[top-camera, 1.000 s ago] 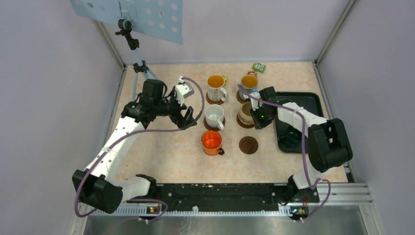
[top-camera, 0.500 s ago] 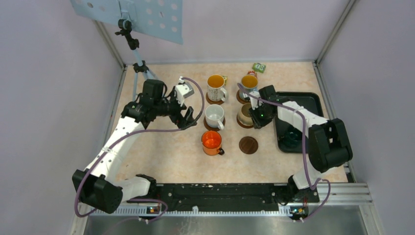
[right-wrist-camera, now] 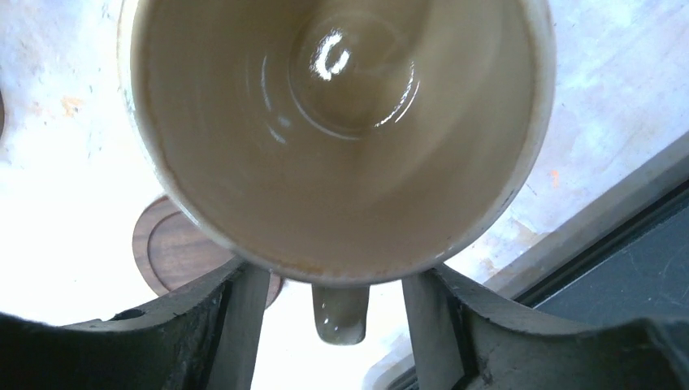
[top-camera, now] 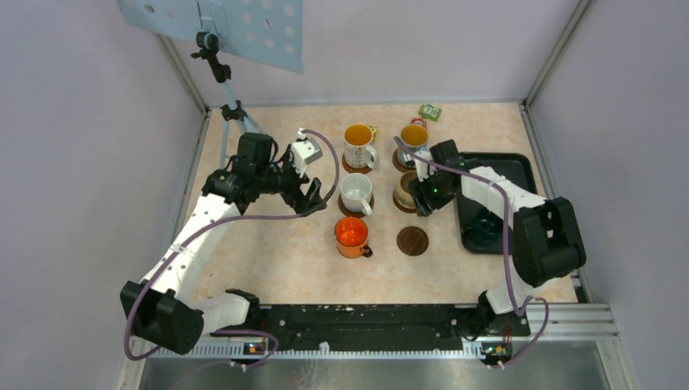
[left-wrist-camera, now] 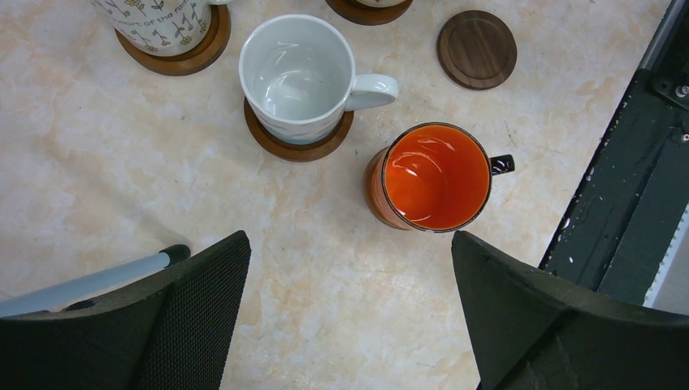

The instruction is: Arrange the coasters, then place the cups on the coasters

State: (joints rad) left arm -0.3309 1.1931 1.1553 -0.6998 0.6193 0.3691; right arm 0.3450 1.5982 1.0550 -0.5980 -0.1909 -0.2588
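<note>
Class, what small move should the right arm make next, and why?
Probably draw the right tool back, clear of the beige mug: its jaws stand apart on either side of the handle, and the mug sits on its coaster. A bare coaster lies nearby; the green mug is in the tray.

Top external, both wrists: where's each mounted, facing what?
Top external: above, behind the bases, looking down at the table; both arms show.
Left wrist: on left arm, looking down at white mug, orange mug; open left hand shows.
Right wrist: close over beige mug; right hand straddles its handle.
Shared: top and left wrist both show the bare coaster.
</note>
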